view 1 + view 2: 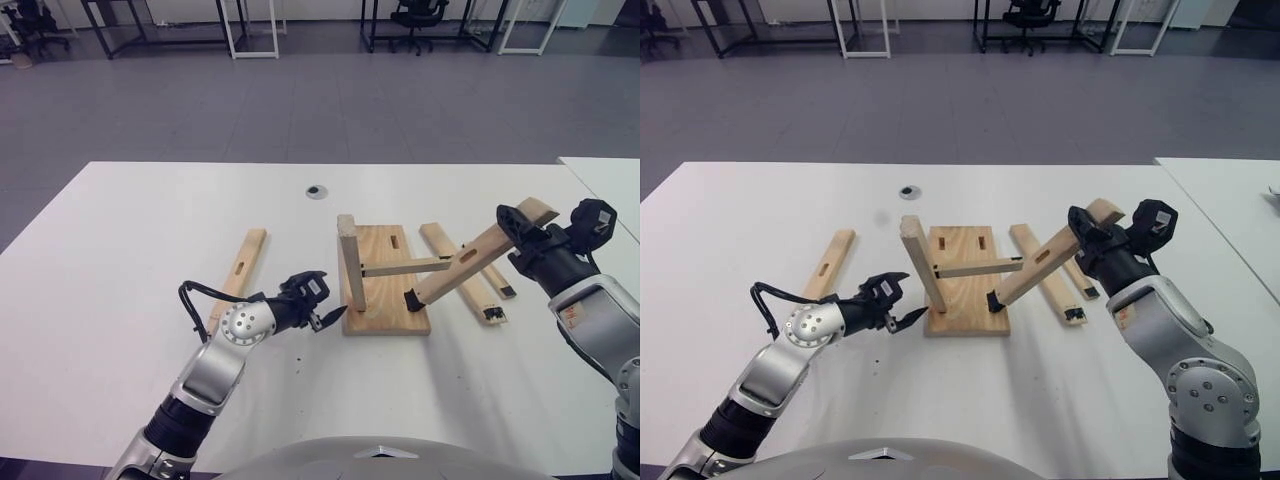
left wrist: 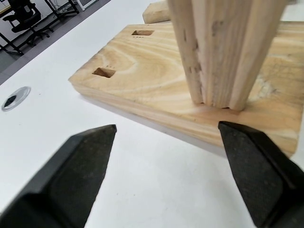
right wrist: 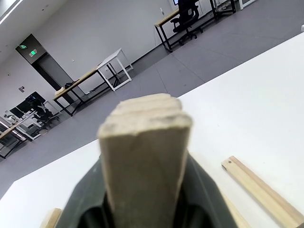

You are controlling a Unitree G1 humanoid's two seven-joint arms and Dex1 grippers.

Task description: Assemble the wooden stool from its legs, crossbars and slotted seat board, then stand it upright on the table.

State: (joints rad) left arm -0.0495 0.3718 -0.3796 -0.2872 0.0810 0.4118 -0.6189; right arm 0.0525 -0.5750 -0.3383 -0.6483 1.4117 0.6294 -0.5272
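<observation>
The slotted seat board lies flat at the table's middle. One leg stands upright in a slot at its near left corner, with a crossbar running from it to a second leg. My right gripper is shut on that second leg near its top end; the leg tilts, its black foot resting on the board's near right corner. My left gripper is open just left of the upright leg's base, fingertips apart and holding nothing.
A loose leg lies on the table left of the board. Two more wooden pieces lie right of the board, under the tilted leg. A round cable hole sits farther back. The table's right edge is near my right arm.
</observation>
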